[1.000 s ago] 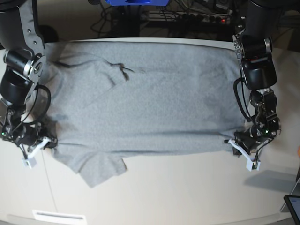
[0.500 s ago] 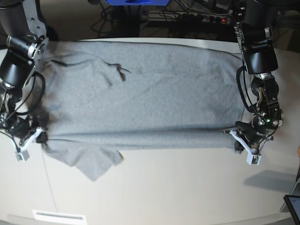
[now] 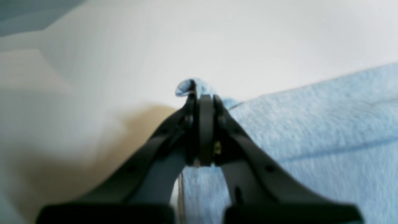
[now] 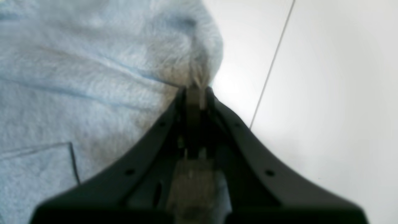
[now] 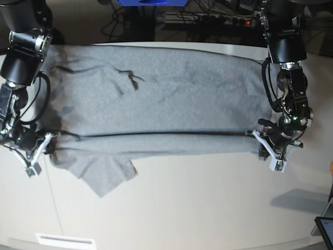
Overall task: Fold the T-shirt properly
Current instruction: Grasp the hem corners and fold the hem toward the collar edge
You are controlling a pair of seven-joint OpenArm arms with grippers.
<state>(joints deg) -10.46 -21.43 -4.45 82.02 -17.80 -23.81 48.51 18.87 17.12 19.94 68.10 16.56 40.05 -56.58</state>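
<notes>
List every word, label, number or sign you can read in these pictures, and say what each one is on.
None can be read.
T-shirt: plain grey side up, no lettering in any view.
White strip at the near table edge: no marks legible.
Blue object at the top edge: no readable text.
Dark device at the right edge: cut off, nothing legible.
Both wrist views: blurred, showing only cloth, table and black pincers, no text.

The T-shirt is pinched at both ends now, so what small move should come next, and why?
Probably carry the lifted edge further toward the far side. Both the left gripper and right gripper are shut on the T-shirt, its near edge raised in a taut fold line, with one sleeve trailing.
</notes>
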